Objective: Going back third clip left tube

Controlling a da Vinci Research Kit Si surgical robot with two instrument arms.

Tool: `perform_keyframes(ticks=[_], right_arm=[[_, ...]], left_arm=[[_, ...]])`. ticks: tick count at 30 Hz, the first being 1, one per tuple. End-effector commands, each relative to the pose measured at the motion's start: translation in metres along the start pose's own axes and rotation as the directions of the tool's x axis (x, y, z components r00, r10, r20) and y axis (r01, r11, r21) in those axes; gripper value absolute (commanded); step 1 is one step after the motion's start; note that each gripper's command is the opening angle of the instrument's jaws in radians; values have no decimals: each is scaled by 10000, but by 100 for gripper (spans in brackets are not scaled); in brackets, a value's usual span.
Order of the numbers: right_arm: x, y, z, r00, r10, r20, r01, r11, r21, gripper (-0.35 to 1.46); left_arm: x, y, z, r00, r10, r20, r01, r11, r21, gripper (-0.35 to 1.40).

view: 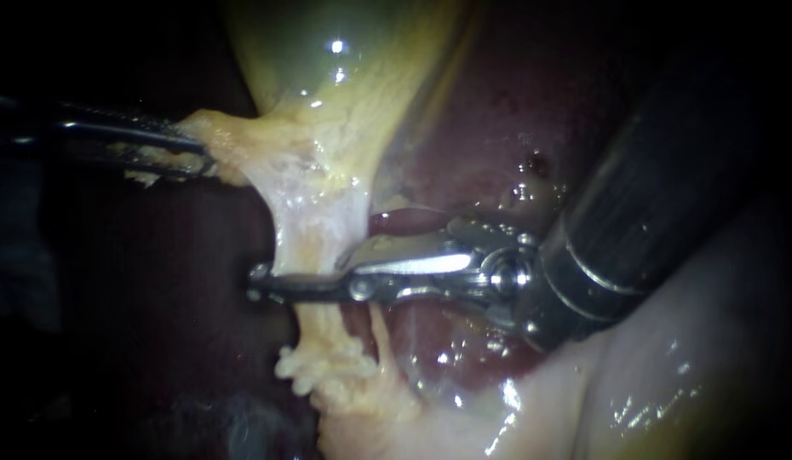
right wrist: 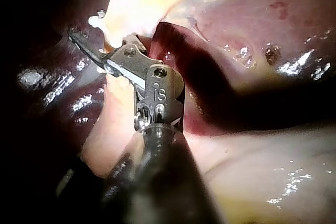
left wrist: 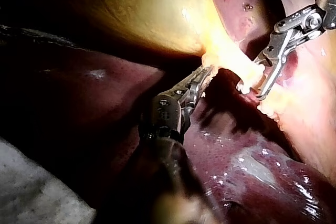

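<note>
1. Tube (view: 315, 230): a pale, wet band mid-scene. It runs from the gallbladder (view: 345, 77) on the far side to frayed yellow tissue on the near side.
2. Far left, my left instrument (view: 204, 158) has its jaws clenched on a yellow tissue fringe (view: 234, 140) at the gallbladder's neck. It draws the fringe leftward, and the band looks stretched.
3. Handling, as I judge it: the tube is light, soft, thin and slick with fluid, so it is likely to tear or slip if tugged. The fatty fringe is the safer place to hold, not the thin band itself.
4. My right instrument (view: 304, 274) reaches in from the right with its jaws parted. Its long lower jaw lies across the front of the tube. I see nothing pinched from both sides.
5. Pale, knobbed clips show on the tube just below my right jaws. Hard to make out: the stretch behind the lower jaw is covered. A short dark red piece (view: 404, 223) sits just right of the band. Whether it is a second tube, I cannot tell.
6. Right of that lies the liver (view: 498, 128). The thick shaft blocks everything beyond, and the left surround is lost in darkness.
</note>
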Motion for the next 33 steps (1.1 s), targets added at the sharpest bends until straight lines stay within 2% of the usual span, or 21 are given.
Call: perform_keyframes(ticks=[1, 6, 15, 20, 27, 31, 33], right_arm=[[-1, 0, 1, 10000, -5, -60, 5, 10000, 1, 45], [-4, 8, 1, 10000, -27, -56, 27, 10000, -14, 46], [-11, 43, -21, 9992, -352, -169, 348, 9991, -258, 48], [-12, 55, -34, 9982, -578, -133, 572, 9974, -443, 49], [-14, 58, -41, 9967, -808, 11, 807, 9953, -530, 49], [-17, 55, -50, 9901, -1401, 98, 1404, 9888, -508, 50], [-19, 51, -61, 9788, -2038, 225, 2047, 9773, -551, 50]], left_arm=[[0, 0, 0, 10000, 1, 1, -1, 10000, -1, -35], [-1, 0, 0, 10000, 4, 0, -4, 10000, 2, -35], [-2, 0, 1, 10000, -47, 0, 47, 10000, 7, -35], [-2, 0, 1, 10000, -45, 0, 45, 10000, 8, -35], [-3, -1, 1, 10000, -39, 0, 39, 10000, 6, -35], [-3, -2, 1, 10000, -37, 1, 37, 10000, 3, -35], [-4, -2, 0, 10000, -34, 2, 34, 10000, -2, -35]])
